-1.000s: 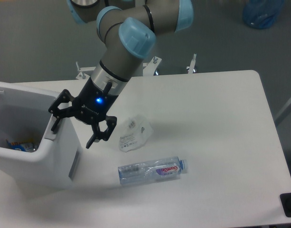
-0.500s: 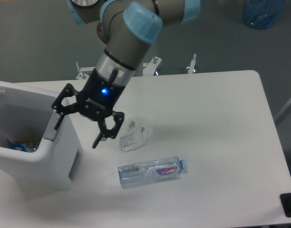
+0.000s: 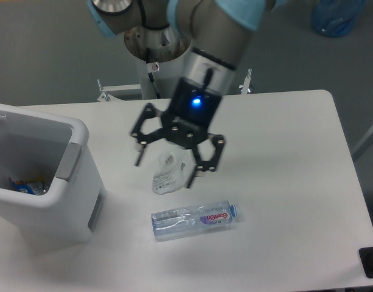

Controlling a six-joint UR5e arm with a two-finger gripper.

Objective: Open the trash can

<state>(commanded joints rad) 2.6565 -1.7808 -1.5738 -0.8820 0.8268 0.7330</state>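
The trash can is a big white boxy bin at the table's left edge. Its top stands open, so I can see down inside to some blue and yellow rubbish at the bottom. A grey push tab sits on its right rim. My gripper hangs open over the table to the right of the can, well apart from it, with nothing between its black fingers. It hovers above a crumpled clear wrapper.
A clear plastic water bottle with a blue cap lies on its side in front of the gripper. The white table extends to the right. A blue bag sits on the floor at the far right.
The gripper has swung right, away from the trash can's right rim, and now hovers over the crumpled wrapper. The can stays open.
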